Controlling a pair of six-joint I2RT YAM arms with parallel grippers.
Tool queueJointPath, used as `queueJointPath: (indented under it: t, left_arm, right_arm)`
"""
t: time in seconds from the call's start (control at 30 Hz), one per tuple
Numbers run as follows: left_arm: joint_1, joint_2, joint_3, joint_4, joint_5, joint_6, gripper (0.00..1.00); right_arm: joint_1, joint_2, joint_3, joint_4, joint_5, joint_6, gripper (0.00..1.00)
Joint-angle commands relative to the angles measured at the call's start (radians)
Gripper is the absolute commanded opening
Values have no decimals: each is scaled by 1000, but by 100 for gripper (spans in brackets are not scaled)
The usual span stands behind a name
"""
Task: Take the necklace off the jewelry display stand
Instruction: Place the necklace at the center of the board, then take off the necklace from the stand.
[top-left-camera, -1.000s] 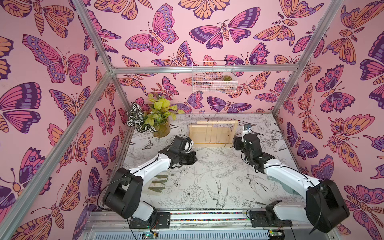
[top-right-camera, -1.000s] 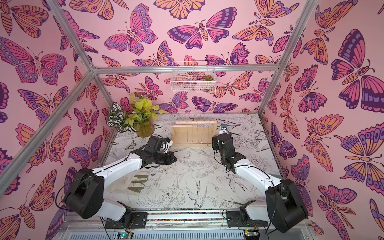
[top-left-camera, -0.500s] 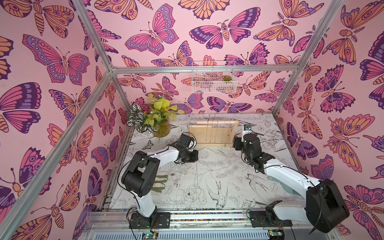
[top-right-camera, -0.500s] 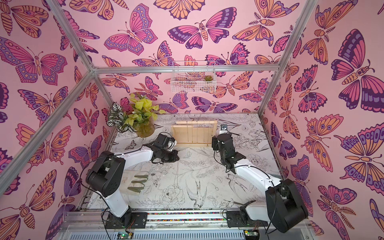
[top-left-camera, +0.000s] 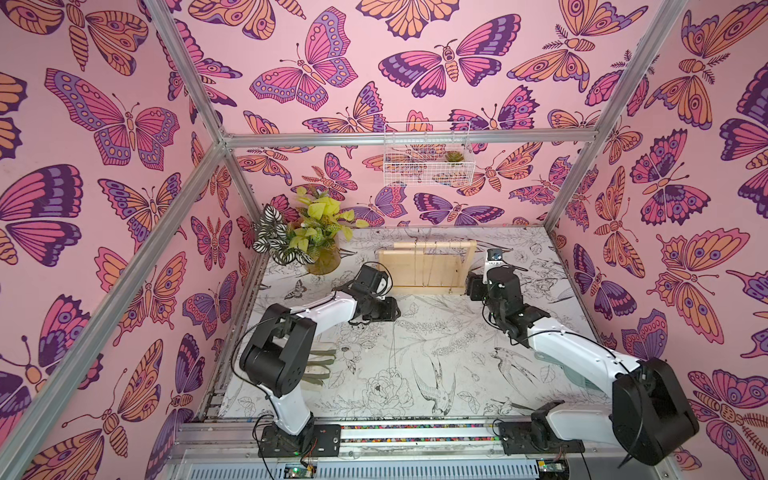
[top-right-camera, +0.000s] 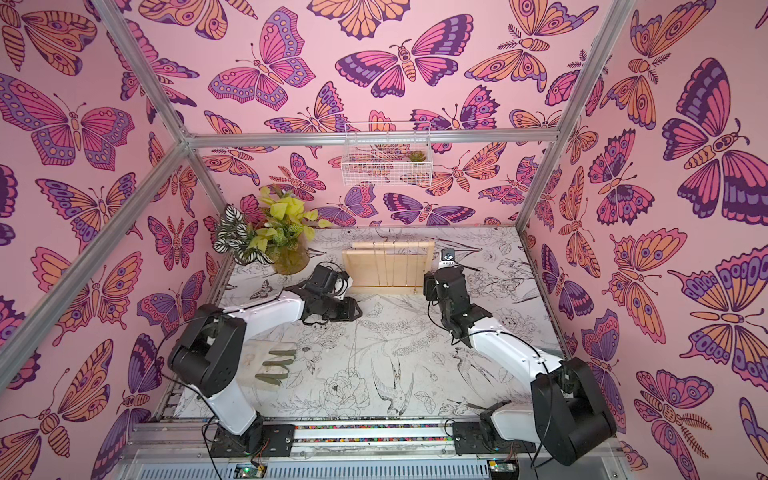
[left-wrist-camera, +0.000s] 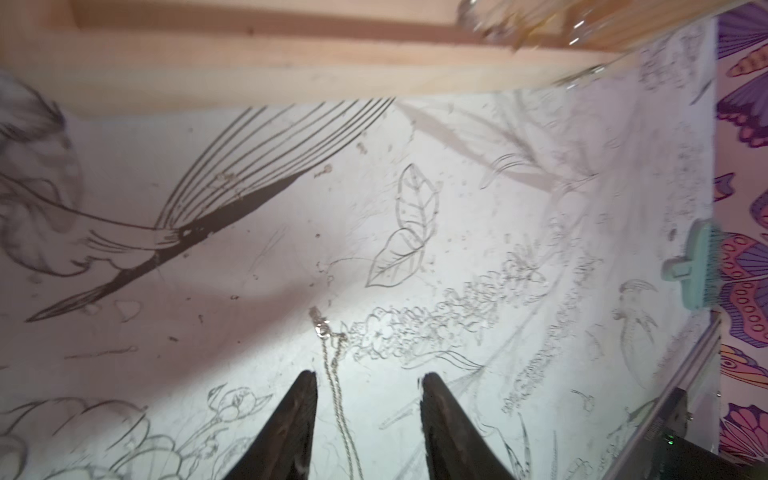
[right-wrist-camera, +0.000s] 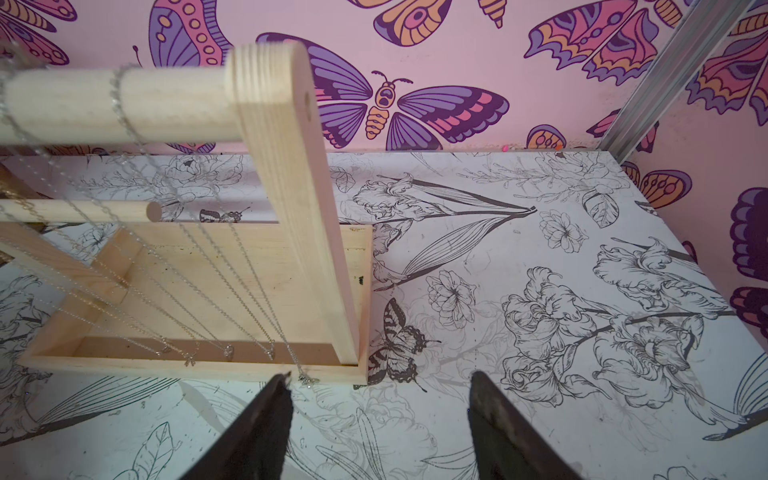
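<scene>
One thin silver necklace (left-wrist-camera: 322, 330) lay loose on the flower-printed table (top-left-camera: 436, 353), between the parted, empty fingers (left-wrist-camera: 295, 424) of the left gripper (left-wrist-camera: 368, 382) and just before the jewelry display stand (top-left-camera: 424, 270). The stand, of pale bare wood with a flat base, carried several fine chains (right-wrist-camera: 232, 291) on its round crossbar (right-wrist-camera: 166, 104). The right gripper (right-wrist-camera: 380, 380) gaped wide, empty, near its front corner.

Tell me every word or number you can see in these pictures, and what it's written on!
None can be read.
Black part near a green light, left wrist view: pale marks that may be letters, too blurred to read.
Walls: only butterflies, no words.
Table: only drawn flowers, birds and butterflies, no words.
Wooden stand: bare wood, no label.
</scene>
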Motion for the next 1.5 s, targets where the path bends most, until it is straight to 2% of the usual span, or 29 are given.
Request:
queueJointPath:
  t: [0.0,0.07,0.17,0.27,0.37,0.5,0.73,0.9,1.07,1.27,1.47]
  left_arm:
    - [6,-142,14,66,5,-11,42]
    - [-5,-179,22,129,-43,22,36]
    - [-33,-186,32,240,-156,111,38]
    - [-68,-162,3,436,-216,174,37]
    - [-102,-122,-21,596,-262,189,32]
    - [-153,-83,-41,721,-366,235,31]
    - [-183,-44,-45,804,-426,255,32]
    - [-208,-20,-18,809,-509,285,34]
    - [-212,22,18,810,-539,288,30]
    - [-226,60,59,791,-661,313,28]
    - [-227,88,73,811,-659,305,28]
  right_arm:
    - [-2,-8,-8,-8,-4,18,70]
    - [-2,-5,-8,-3,-2,19,70]
    - [-2,4,-4,1,-3,24,69]
    - [-2,15,9,1,6,24,69]
    - [-2,12,28,-10,26,15,69]
    - [-5,37,79,-46,78,15,67]
    - [-13,75,131,-89,99,12,66]
    - [-28,67,140,-101,102,16,65]
    - [-29,59,136,-103,96,29,65]
    - [-29,46,119,-97,94,31,65]
    - [-29,49,114,-96,93,27,65]
